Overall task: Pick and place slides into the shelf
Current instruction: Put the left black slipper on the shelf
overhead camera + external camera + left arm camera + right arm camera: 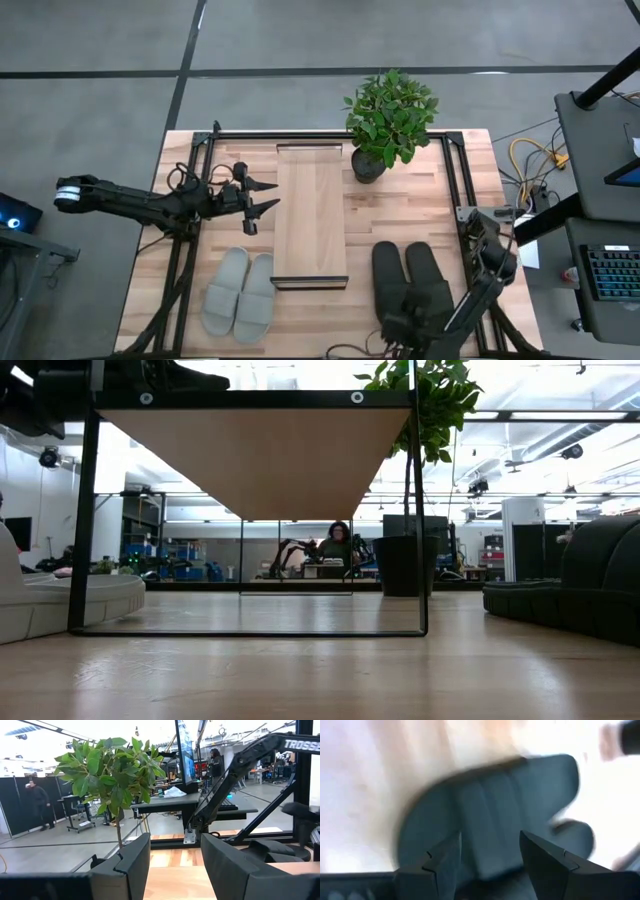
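Right claw [487, 852] (apparently spread) over dark slides [410, 280]

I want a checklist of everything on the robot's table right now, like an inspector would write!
Surface: butcher-block wooden tabletop, bare in places.
Job's things: pale grey rubber slide pair and black rubber slide pair on the tabletop; light wooden plank shelf holds none.
Clutter: leafy green potted plant.
Grippers: left gripper open beside the shelf; right gripper open above a black slide.
Cables: yellow cables on the floor.
Surroundings: seated person behind.
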Robot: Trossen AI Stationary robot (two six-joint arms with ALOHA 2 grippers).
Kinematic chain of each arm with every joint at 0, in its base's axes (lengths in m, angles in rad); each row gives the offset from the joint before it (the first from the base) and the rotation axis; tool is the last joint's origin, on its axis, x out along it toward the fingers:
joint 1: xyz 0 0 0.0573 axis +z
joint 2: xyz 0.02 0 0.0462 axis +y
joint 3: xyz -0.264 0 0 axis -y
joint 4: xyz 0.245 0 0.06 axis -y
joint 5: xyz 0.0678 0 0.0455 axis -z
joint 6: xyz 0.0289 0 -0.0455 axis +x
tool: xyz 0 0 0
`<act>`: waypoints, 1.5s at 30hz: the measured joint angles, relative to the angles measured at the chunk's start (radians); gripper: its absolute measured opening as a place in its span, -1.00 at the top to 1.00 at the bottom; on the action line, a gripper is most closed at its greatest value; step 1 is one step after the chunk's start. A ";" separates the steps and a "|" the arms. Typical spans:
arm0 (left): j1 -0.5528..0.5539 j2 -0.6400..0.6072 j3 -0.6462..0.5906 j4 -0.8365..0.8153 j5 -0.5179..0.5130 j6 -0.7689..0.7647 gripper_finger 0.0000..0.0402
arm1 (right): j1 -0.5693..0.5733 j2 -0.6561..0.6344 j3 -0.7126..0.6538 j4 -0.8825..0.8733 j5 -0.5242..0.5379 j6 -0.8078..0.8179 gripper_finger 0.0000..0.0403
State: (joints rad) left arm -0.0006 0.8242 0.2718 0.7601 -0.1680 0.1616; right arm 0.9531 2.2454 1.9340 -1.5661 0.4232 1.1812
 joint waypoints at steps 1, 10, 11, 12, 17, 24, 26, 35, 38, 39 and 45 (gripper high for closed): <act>0.000 0.000 0.000 0.000 0.000 0.000 0.19 | 0.004 0.015 0.014 0.000 0.009 -0.013 0.04; 0.000 0.007 -0.002 -0.002 0.000 -0.001 0.19 | 0.023 0.081 0.043 -0.008 0.026 0.030 0.04; 0.000 0.009 -0.002 0.000 0.000 -0.001 0.19 | 0.024 0.081 0.035 -0.006 0.026 0.043 0.04; 0.000 0.010 -0.002 -0.002 0.000 -0.001 0.19 | 0.025 0.081 0.029 -0.006 0.026 0.052 0.04; 0.000 0.012 -0.002 -0.002 0.000 -0.001 0.19 | 0.027 0.081 0.001 -0.005 0.035 0.055 0.04; 0.000 0.013 -0.002 -0.008 0.000 0.001 0.19 | 0.026 0.081 -0.057 -0.005 0.065 0.049 0.04; 0.000 0.013 -0.002 -0.008 0.000 0.001 0.19 | 0.027 0.081 -0.066 -0.005 0.075 0.053 0.04; 0.000 0.015 -0.002 -0.009 0.000 0.000 0.19 | 0.027 0.081 -0.104 -0.004 0.083 0.050 0.04; 0.000 0.021 -0.002 -0.009 0.000 0.000 0.19 | 0.027 0.081 -0.104 -0.005 0.083 0.062 0.05; 0.000 0.022 -0.002 -0.010 0.000 0.000 0.19 | 0.027 0.081 -0.105 -0.005 0.086 0.066 0.07; 0.000 0.026 -0.002 -0.009 0.000 0.000 0.19 | 0.026 0.081 -0.105 -0.005 0.087 0.066 0.24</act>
State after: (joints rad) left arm -0.0002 0.8505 0.2695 0.7513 -0.1680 0.1618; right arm 0.9796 2.3262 1.8294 -1.5711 0.5102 1.2470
